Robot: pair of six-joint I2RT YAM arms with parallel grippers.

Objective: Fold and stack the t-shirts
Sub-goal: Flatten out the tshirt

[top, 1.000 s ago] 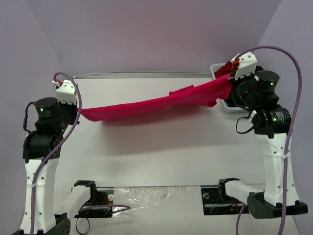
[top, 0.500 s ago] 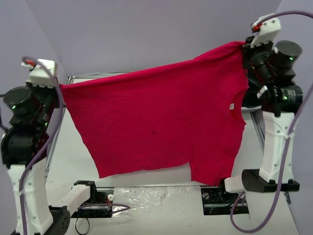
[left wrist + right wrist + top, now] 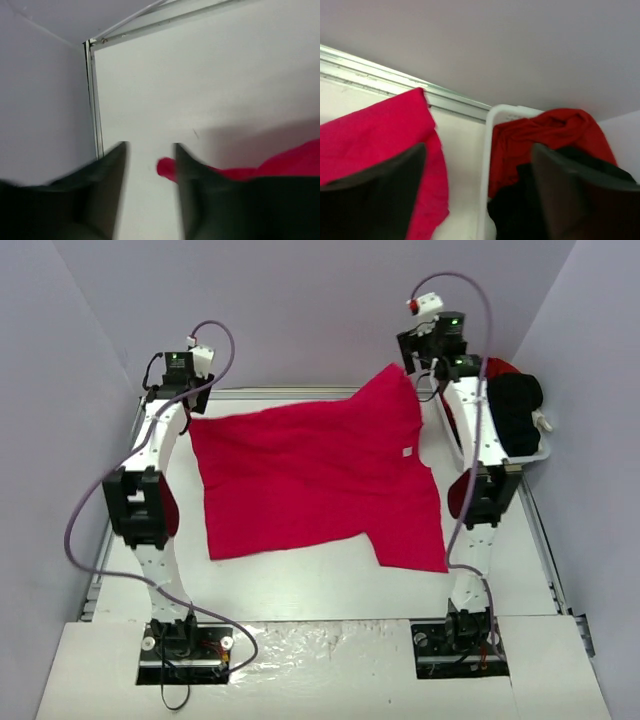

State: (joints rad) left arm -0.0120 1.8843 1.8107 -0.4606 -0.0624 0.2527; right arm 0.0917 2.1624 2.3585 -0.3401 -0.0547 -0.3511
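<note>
A bright red t-shirt (image 3: 320, 480) lies spread flat on the white table, its far corners next to both grippers. My left gripper (image 3: 190, 402) hovers at the shirt's far left corner. In the left wrist view it (image 3: 150, 150) is open, and the red corner (image 3: 167, 167) lies loose beside one finger. My right gripper (image 3: 415, 370) is at the far right corner; it (image 3: 477, 150) is open wide over the gap between the red t-shirt (image 3: 375, 135) and the basket. Another red t-shirt (image 3: 545, 132) and a black one (image 3: 520, 212) lie crumpled in the basket.
The white plastic basket (image 3: 538, 452) stands at the far right edge of the table, its rim (image 3: 487, 150) close under my right gripper. A metal rail (image 3: 270, 392) runs along the table's far edge in front of the grey back wall.
The red t-shirt, held up stretched in the air between both grippers, has been swung forward and laid flat on the table. Both grippers have opened and let go.
</note>
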